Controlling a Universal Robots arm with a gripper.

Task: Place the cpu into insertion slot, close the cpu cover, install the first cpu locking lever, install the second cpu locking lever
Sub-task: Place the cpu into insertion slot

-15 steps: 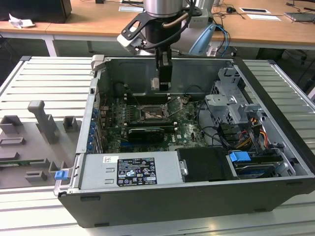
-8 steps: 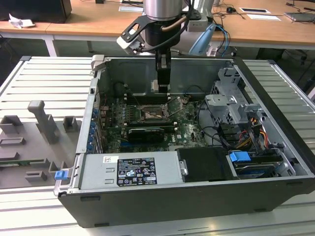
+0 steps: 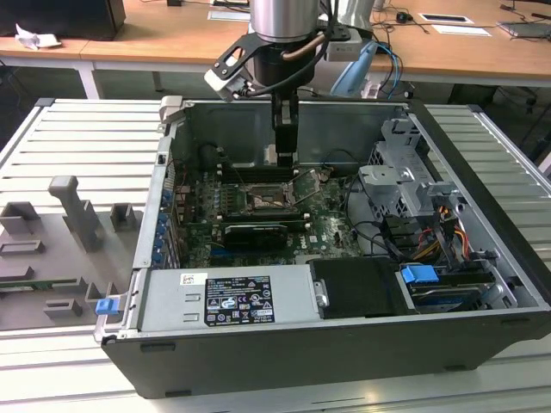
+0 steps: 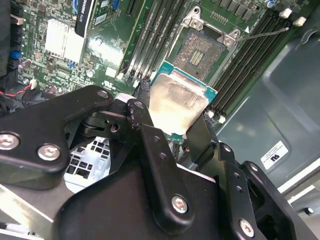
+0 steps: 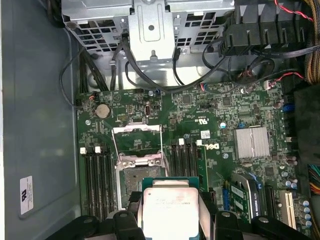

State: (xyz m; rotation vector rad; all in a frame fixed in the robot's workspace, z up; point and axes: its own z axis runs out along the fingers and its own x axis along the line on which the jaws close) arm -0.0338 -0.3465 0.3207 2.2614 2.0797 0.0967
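While the pincer (image 4: 175, 114) clamps its edges, the cpu (image 4: 181, 97) shows a dull silver top.

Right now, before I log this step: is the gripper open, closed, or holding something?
Gripper: closed on the cpu, which is clear of the empty insertion slot.

The cpu (image 5: 170, 210) is shown dull silver edged in teal-green, the insertion slot (image 4: 200, 50) dark with a silvery rim, and the circuit board (image 5: 200, 115) green.

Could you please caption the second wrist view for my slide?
The gripper holds the cpu close to the empty insertion slot.
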